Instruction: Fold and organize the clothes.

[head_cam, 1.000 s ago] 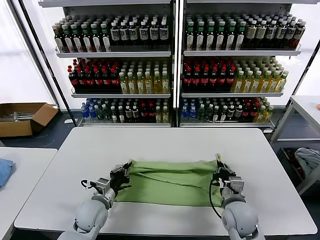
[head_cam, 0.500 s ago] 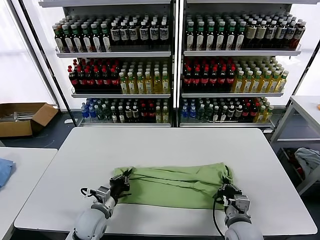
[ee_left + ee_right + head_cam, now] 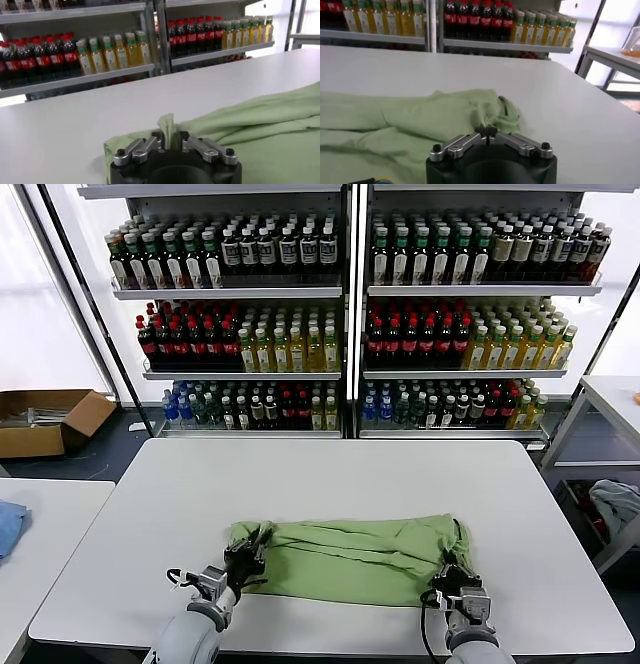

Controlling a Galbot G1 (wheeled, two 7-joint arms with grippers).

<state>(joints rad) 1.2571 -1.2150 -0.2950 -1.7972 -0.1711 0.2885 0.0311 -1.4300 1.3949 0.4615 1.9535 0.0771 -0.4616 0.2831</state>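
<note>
A light green shirt [image 3: 350,556] lies folded into a wide band across the front of the white table [image 3: 330,474], plain green side up. My left gripper [image 3: 247,564] is opening at the shirt's left end; in the left wrist view [image 3: 169,142] a bunch of green cloth [image 3: 166,127] stands between the fingers. My right gripper [image 3: 452,576] is shut on the shirt's right end; in the right wrist view [image 3: 487,132] a thin fold of cloth [image 3: 470,112] is pinched between the fingers. Collar, buttons and print are hidden.
Shelves of bottles [image 3: 350,314] stand behind the table. A side table with a blue cloth [image 3: 10,524] is at the left, a cardboard box [image 3: 45,419] on the floor behind it. Another table [image 3: 610,399] stands at the right.
Both grippers have pulled back toward the table's front edge with the shirt's far edge. The cloth now lies folded over itself as a narrower, more bunched band.
</note>
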